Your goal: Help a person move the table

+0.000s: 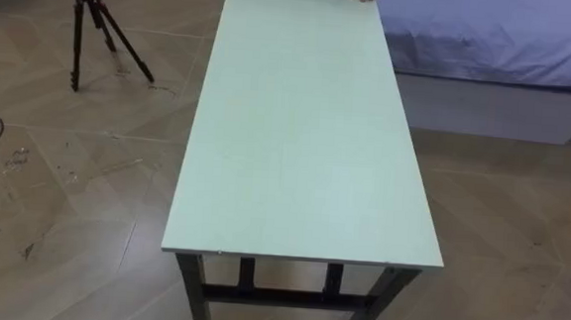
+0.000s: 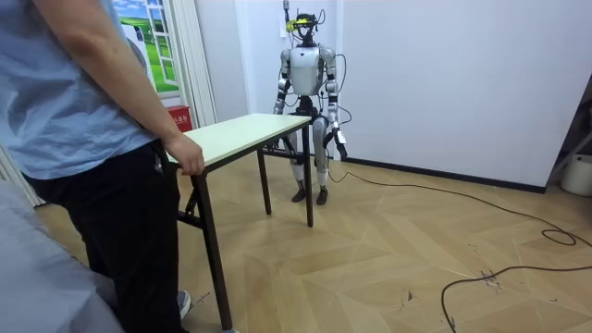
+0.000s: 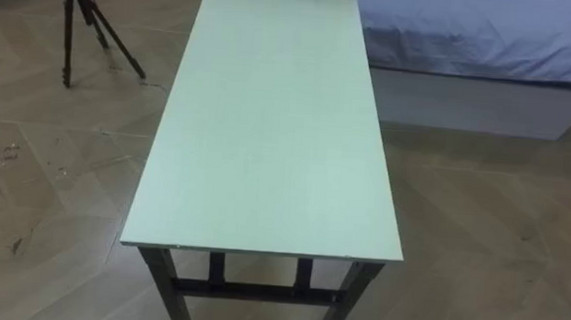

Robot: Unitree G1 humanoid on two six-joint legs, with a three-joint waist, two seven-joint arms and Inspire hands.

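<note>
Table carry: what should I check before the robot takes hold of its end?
1. Person's hand on the far end of the table: ok.
2. Robot standing at the near end: ok.
3. Left robot hand on the table: not ok, hangs by its side.
4. Right robot hand on the table: not ok, also down.
5. Room beside the bed: cannot tell, it stands close on the right.

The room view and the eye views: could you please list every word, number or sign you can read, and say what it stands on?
No text can be read in any view.
red box by the wall: any print is too small to read.
poster: a landscape picture, no legible words.
table: plain top, no print.
</note>
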